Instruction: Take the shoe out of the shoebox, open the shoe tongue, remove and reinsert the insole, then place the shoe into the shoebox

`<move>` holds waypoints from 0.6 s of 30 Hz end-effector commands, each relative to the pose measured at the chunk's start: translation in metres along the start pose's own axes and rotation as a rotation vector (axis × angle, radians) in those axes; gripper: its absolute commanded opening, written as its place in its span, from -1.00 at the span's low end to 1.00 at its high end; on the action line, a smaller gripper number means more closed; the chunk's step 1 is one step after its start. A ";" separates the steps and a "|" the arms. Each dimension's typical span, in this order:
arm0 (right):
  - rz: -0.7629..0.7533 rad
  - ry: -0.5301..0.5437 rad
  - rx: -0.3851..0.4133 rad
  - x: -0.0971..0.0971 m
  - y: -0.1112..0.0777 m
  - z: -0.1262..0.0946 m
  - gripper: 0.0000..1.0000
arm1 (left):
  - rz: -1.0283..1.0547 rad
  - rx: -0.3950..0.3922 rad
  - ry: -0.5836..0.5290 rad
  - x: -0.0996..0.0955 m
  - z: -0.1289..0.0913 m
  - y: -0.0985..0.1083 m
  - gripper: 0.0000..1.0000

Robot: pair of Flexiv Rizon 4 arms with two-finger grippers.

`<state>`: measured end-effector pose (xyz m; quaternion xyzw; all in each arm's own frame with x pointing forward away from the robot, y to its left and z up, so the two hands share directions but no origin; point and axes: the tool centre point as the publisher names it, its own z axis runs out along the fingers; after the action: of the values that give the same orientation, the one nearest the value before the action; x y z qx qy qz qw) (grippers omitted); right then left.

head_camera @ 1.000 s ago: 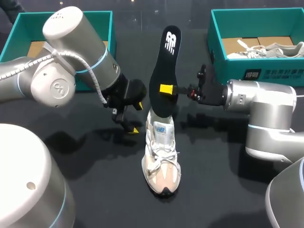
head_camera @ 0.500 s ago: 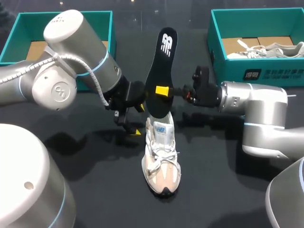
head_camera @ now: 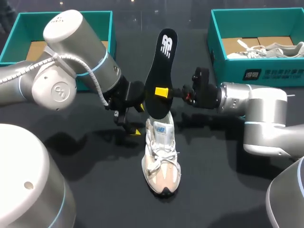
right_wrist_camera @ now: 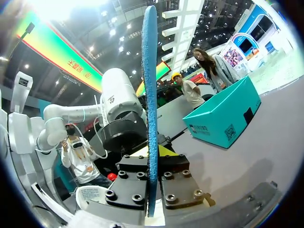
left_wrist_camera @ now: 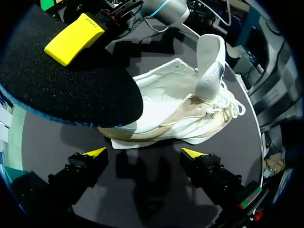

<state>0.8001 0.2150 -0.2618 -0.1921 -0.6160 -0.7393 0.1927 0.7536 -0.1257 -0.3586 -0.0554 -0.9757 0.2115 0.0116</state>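
Right gripper point(head_camera: 164, 91) is pinching the insole point(head_camera: 160, 71) from both sides in its lower part. It is holding it upright, with the lower end sitting at the heel opening of the shoe point(head_camera: 161, 156). In the right wrist view the insole point(right_wrist_camera: 151, 95) is standing edge-on between the fingers.

Left gripper point(head_camera: 137, 118) is hovering just left of the heel, fingers spread and gripping nothing.

The shoe is resting on the table point(head_camera: 95, 190) at centre, toe near, tongue point(left_wrist_camera: 210, 66) standing up.

The left shoebox point(head_camera: 28, 28) and right shoebox point(head_camera: 256, 71) are sitting at the far corners. A second shoe point(head_camera: 270, 50) is lying in the right one.
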 end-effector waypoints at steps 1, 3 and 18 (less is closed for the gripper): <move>-0.018 0.033 0.006 -0.009 -0.003 0.001 -1.00 | 0.001 0.001 0.000 0.001 0.000 0.001 1.00; -0.023 0.034 0.014 -0.011 -0.005 -0.001 -1.00 | 0.001 0.001 0.000 0.001 0.000 0.001 1.00; -0.070 0.038 0.095 -0.007 -0.021 -0.011 -1.00 | 0.001 0.001 0.000 0.001 0.000 0.001 1.00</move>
<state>0.7992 0.2095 -0.2847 -0.1450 -0.6508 -0.7208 0.1896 0.7536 -0.1257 -0.3586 -0.0554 -0.9757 0.2115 0.0117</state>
